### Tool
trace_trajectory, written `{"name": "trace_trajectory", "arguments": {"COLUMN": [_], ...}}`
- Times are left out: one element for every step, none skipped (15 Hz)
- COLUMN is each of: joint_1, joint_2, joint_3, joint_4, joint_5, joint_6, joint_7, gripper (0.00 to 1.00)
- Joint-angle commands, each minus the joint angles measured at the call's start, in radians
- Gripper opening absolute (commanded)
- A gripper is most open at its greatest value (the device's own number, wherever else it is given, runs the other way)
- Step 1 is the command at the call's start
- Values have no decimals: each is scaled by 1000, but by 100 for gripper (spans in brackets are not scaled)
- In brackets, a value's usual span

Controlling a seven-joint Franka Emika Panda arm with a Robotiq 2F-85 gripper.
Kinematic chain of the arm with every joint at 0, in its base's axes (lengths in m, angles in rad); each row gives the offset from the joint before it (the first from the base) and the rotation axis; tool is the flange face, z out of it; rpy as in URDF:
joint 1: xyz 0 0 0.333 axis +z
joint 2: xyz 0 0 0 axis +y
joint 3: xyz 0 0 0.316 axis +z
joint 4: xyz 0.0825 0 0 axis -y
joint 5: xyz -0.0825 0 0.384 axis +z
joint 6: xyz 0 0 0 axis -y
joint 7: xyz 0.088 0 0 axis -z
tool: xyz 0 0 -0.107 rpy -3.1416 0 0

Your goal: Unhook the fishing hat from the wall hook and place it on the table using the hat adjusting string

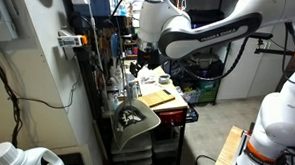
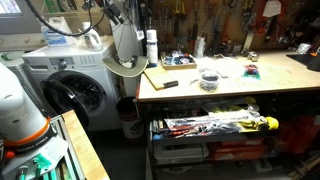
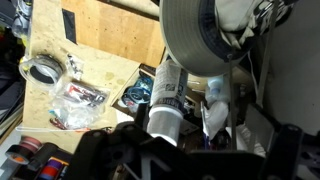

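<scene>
The fishing hat [image 2: 124,55] hangs at the left end of the table [image 2: 240,88], off the tabletop, with its brim drooping beside the table's corner. In the exterior view from the end of the bench it shows its darker inside [image 1: 132,117], above a stack of pale grey trays [image 1: 136,145]. The hat adjusting string is thin but can be made out hanging from the brim in the wrist view.

The gripper [image 1: 144,65] hovers above and just behind the hat, over the near end of the wooden top [image 1: 160,98]. Its fingers stand wide apart and hold nothing. In the wrist view they are dark shapes along the bottom edge [image 3: 185,150].

A white bottle [image 2: 151,45] stands on the table just right of the hat, and the wrist view shows it below the gripper [image 3: 165,100]. Farther along lie a roll of tape [image 3: 45,70] and a clear plastic bag [image 3: 82,100] of small parts. A washing machine [image 2: 70,90] stands left of the table. Under the tabletop, an open drawer [image 2: 215,125] holds colourful items.
</scene>
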Motion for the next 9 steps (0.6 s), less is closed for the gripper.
{"name": "trace_trajectory", "arguments": {"joint_1": [12,12,12,12,12,14,12,12,9], "joint_2": [10,15,18,19,19,22,23,23,23], "joint_3": [-9,-9,-9,-10,-10,-10,-7,-5,-2], "joint_4": [11,16,18,19,20,24,26,26,24], "joint_5": [-9,-11,-12,-12,-12,-12,-33,-45,-70], "joint_6": [-5,-5,-5,-5,-5,19,39,69,100], "joint_7": [3,3,3,3,3,3,8,6,1], "gripper": [100,100,100,100,100,100,100,100,100]}}
